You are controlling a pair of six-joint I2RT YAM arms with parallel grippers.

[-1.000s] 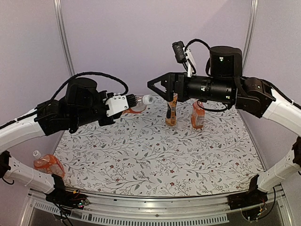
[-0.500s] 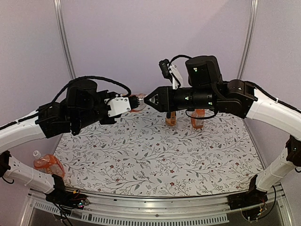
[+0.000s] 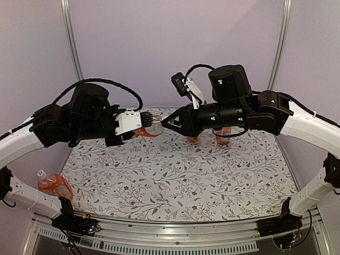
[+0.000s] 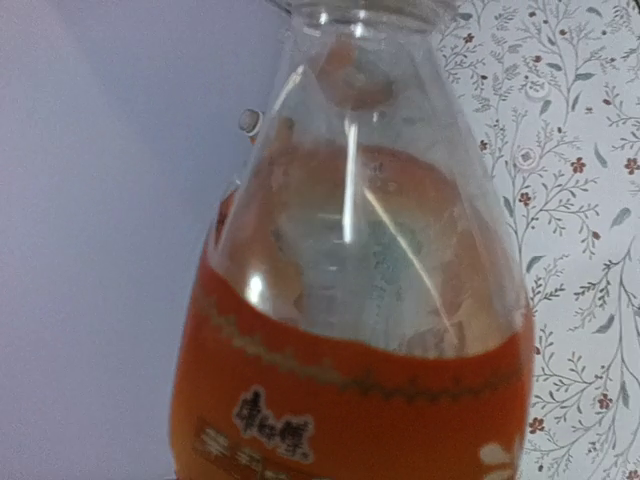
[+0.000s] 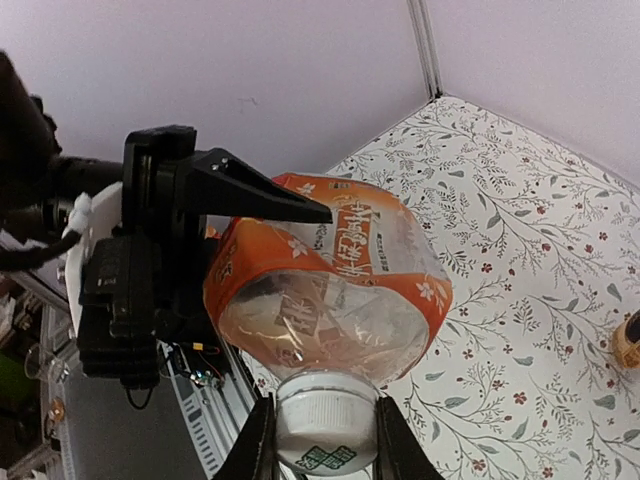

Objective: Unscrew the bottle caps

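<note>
White cap [image 5: 322,432] is pinched between my right gripper's [image 3: 166,121] fingers, my left gripper [image 3: 144,123] clamps the bottle [image 5: 330,270], so I'd twist squarely about its axis without loosening either grip.

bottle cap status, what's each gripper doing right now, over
Left gripper shut on squat orange bottle, held off the table. Right gripper shut on its white cap. Spare bottle lies at near left, out of the way.

The clear bottle [image 5: 330,300] wears an orange label [image 5: 365,235], its cap [image 5: 322,440] is white, and the counter [image 3: 212,175] has a white floral print.
</note>
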